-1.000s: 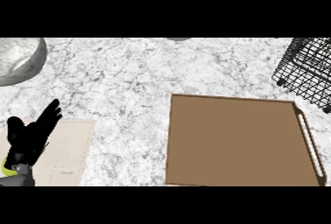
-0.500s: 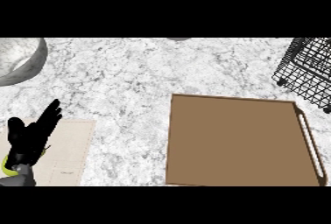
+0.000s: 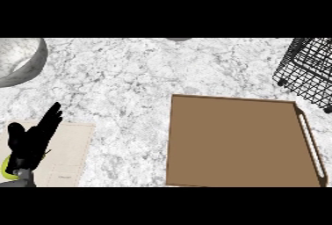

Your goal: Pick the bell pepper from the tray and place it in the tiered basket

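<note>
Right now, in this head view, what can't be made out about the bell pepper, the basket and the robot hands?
- Bell pepper: not visible on the brown tray or anywhere else in the head view.
- Tiered basket: cut off by the right edge; its tiers and contents cannot be seen.
- Right robot hand: outside the view.
- Left robot hand: open at lower left; forearm cut by the lower edge.
- Grey bowl: cut by the left edge.

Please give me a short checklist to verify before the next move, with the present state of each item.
1. Pepper on the tray: not ok, none shows there.
2. Pepper elsewhere on the counter: cannot tell, none is in view.
3. Basket in view: ok, at upper right, partly cut off.
4. Left hand free: ok, open, resting over the beige board at lower left.
5. Right hand: cannot tell, not in view.
</note>
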Robot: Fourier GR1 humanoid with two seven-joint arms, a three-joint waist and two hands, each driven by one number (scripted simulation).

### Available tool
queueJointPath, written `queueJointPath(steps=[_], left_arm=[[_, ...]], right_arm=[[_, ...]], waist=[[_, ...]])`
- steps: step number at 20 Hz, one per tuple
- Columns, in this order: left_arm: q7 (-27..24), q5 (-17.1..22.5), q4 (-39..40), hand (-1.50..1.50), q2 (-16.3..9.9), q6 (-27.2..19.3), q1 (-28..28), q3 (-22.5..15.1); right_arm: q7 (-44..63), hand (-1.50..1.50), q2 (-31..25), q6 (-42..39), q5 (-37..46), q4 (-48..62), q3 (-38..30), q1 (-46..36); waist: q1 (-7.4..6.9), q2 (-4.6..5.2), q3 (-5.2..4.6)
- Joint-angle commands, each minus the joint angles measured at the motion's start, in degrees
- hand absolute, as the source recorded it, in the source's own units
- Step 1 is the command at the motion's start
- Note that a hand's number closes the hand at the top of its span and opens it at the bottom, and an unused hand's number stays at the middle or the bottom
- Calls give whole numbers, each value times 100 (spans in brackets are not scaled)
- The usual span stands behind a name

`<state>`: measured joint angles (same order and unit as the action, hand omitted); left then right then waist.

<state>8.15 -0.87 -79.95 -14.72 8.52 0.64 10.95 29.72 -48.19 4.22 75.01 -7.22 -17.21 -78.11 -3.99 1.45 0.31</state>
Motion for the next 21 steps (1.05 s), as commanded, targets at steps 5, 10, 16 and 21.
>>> queueJointPath(steps=[5, 10, 16, 21], left_arm=[[-52, -4, 164, 0, 6, 63, -246, 31], [65, 26, 150, 0, -107, -59, -170, 239], [345, 100, -63, 0, -115, -126, -282, 339], [328, 52, -192, 0, 21, -194, -551, 284]], right_arm=[[645, -150, -234, 833, -487, -562, -545, -364], [857, -150, -699, 868, -1117, -672, -1194, -335], [-179, -150, -525, 1514, -2289, -1261, -2153, 456], [-729, -150, -778, 635, -3007, -1841, -2588, 809]], waist=[[142, -63, -28], [313, -123, -27], [619, -248, -23], [785, -324, -36]])
